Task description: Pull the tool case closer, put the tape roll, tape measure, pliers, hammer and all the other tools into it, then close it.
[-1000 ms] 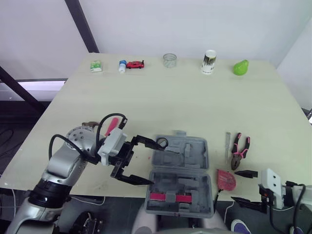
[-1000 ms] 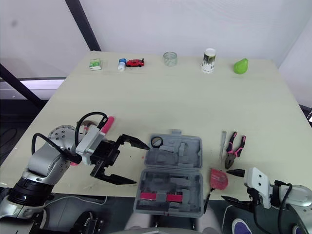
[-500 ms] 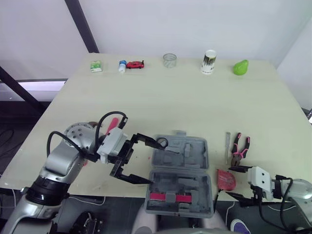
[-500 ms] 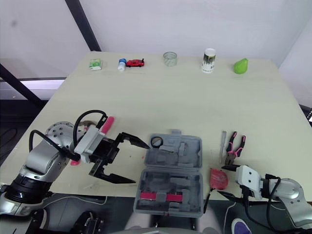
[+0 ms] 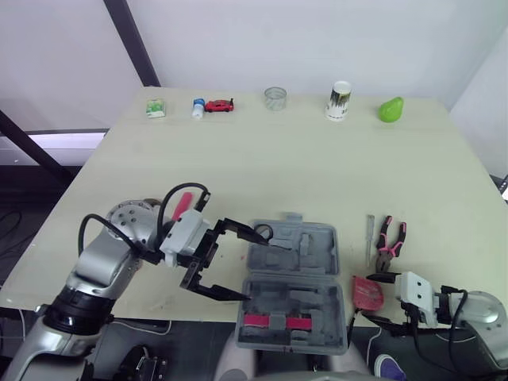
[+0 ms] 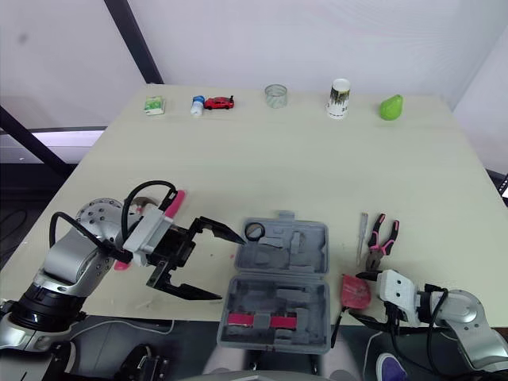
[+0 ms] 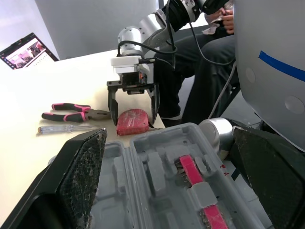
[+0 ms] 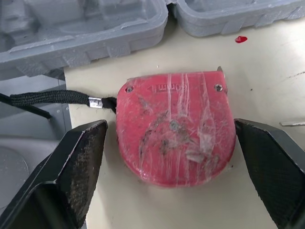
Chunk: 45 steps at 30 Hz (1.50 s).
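**Two open grippers at an open tool case on a pale table**

At the left, the left gripper (image 5: 255, 268) hovered with its two black fingers spread wide, empty, just off the left side of the tool case (image 5: 317, 238). Behind that arm lay a pink handle (image 5: 182, 205), partly hidden.

The grey case lay open and flat at the table's (image 5: 317, 167) near edge, in the middle. A small black tape roll (image 5: 264, 232) sat at the case's far left corner, close to the tip of one left finger. A red strip (image 5: 274, 321) showed in the near half.

To the right of the case, a clear-handled screwdriver (image 5: 370, 236) lay beside the pink-handled pliers (image 5: 390, 244). Nearer the edge sat the red tape measure (image 8: 178, 143), just beside the case, its black strap trailing off. The right gripper (image 5: 371, 298) had its fingers apart, one on each side of the tape measure, without touching it.

Along the far edge, from the left, stood a green box (image 5: 155, 107), a small bottle (image 5: 198, 107), a red toy car (image 5: 220, 105), a clear glass (image 5: 275, 98), a white cup (image 5: 340, 101) and a green pear shape (image 5: 391, 109).
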Each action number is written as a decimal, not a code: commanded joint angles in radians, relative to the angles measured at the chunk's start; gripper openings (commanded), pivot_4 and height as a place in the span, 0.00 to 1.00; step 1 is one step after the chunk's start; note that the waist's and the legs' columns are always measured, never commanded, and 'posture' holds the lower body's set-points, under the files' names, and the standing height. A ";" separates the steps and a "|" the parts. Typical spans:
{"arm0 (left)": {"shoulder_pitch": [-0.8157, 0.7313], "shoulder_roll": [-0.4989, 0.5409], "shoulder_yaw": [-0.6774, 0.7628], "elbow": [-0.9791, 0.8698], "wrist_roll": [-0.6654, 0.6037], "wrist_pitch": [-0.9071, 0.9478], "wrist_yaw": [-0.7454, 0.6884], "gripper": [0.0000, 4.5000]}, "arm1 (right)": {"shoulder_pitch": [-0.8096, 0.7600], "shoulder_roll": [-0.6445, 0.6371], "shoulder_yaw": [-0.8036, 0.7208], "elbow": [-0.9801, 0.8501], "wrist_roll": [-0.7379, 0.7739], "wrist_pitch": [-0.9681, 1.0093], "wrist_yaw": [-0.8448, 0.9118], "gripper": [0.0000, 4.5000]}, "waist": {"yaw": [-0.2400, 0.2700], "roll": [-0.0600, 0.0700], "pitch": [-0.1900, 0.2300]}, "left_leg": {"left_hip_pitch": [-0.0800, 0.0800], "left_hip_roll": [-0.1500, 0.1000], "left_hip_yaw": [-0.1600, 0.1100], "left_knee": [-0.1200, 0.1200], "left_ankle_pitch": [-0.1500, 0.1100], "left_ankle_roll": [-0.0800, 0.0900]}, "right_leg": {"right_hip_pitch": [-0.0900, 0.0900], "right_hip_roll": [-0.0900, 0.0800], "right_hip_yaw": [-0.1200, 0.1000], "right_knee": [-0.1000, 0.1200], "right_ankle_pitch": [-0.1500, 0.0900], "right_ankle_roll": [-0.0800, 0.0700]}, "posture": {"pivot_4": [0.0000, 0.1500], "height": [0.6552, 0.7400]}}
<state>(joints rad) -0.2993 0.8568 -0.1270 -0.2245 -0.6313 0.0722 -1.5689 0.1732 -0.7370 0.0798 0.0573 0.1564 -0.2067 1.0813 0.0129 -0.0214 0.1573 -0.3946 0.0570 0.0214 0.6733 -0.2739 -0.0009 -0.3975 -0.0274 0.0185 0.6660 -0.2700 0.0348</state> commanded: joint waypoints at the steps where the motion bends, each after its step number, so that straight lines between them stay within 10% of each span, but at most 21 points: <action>1: -0.013 0.000 0.001 -0.007 -0.005 -0.025 -0.046 1.00 | 0.009 0.003 -0.008 -0.028 0.014 0.004 -0.008 0.71 | 0.000 0.000 0.000 | 0.000 0.000 0.000 0.000 0.000 0.000 | 0.000 0.000 0.000 0.000 0.000 0.000 | 1.00 1.00; 18: 0.038 -0.037 0.070 -0.014 -0.043 0.043 0.027 1.00 | -0.092 -0.151 -0.085 -0.365 0.094 0.395 -0.046 0.67 | 0.001 0.000 0.000 | 0.001 0.000 0.000 0.001 0.000 0.000 | 0.000 0.000 0.000 0.002 0.000 0.000 | 1.00 1.00; 33: 0.165 -0.068 0.224 0.054 -0.010 0.028 0.159 1.00 | -0.656 -0.152 0.262 -0.467 -0.035 0.938 0.027 0.67 | -0.009 0.002 0.001 | -0.003 0.000 0.000 0.002 0.000 0.000 | -0.005 0.000 0.001 0.005 0.000 0.000 | 1.00 1.00; 45: 0.194 -0.053 0.284 0.085 0.002 0.014 0.156 1.00 | -0.940 -0.009 0.576 -0.234 -0.248 0.930 0.060 0.67 | -0.025 0.002 0.001 | -0.005 -0.001 0.001 0.003 0.000 0.000 | -0.010 -0.002 0.002 0.012 0.000 -0.001 | 1.00 1.00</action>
<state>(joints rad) -0.1030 0.7925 0.1239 -0.1342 -0.6273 0.1002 -1.4045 -0.7383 -0.7488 0.6379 -0.1811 -0.0576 0.7364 1.1298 -0.0121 -0.0198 0.1584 -0.3996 0.0563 0.0226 0.6761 -0.2738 -0.0009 -0.4082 -0.0286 0.0209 0.6785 -0.2702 0.0341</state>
